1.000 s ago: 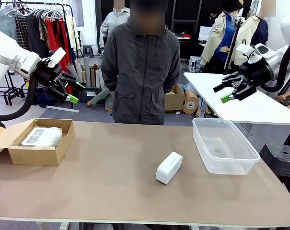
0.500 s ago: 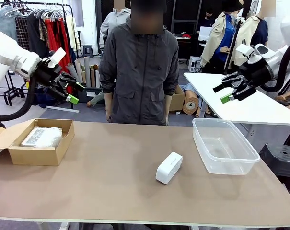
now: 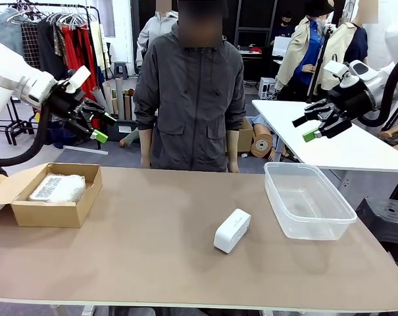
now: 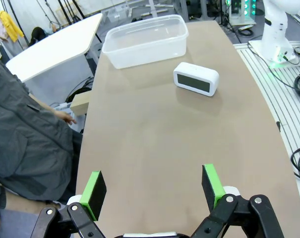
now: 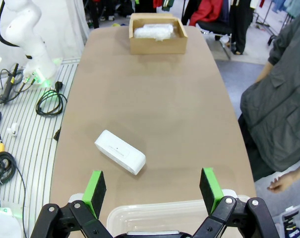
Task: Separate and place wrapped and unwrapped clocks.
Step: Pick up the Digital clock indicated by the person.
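Green-padded L end effector, R end effector: raised high, jaws apart, empty.

Matt brown tabletop, mixed plastics.
Smooth white plastic clock; glossy clear plastic tub; crinkly shiny film on wrapped block; matt brown cardboard box.

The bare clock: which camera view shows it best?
The left wrist view: the bare clock turns its dark face to that camera. The front and right wrist views show its plain white back.
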{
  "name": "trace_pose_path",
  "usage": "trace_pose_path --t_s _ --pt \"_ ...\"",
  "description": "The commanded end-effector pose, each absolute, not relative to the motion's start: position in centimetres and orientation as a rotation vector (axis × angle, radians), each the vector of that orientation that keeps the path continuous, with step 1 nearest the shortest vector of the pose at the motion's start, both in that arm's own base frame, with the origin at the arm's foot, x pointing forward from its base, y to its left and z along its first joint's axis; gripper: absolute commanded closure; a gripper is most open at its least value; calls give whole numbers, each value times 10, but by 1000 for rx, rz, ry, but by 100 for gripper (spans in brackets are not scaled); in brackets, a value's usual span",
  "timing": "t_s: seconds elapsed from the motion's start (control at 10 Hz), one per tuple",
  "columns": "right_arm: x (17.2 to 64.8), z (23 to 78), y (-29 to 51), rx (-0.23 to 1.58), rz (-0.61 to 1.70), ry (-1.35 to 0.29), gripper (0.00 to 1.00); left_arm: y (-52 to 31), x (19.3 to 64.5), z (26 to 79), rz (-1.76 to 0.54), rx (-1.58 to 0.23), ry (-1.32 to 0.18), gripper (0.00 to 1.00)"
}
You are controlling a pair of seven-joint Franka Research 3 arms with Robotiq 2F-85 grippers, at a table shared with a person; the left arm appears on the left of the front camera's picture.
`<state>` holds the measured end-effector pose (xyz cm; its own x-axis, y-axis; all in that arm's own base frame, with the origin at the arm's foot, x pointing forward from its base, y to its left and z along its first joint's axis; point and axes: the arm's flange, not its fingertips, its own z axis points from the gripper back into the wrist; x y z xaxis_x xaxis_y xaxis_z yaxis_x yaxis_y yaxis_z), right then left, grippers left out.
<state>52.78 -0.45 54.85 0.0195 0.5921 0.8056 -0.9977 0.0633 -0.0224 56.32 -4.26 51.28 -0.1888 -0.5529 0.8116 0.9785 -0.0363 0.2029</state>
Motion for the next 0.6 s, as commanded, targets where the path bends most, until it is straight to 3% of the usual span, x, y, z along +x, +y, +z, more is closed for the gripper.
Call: trace_pose_path --t_s 0.0,0.5 --pt "526 550 -4 685 1397 -769 0 -42 558 512 -1556 -631 -920 0" --pt "526 550 -4 685 1397 -769 0 -42 558 512 -1556 -631 -920 0"
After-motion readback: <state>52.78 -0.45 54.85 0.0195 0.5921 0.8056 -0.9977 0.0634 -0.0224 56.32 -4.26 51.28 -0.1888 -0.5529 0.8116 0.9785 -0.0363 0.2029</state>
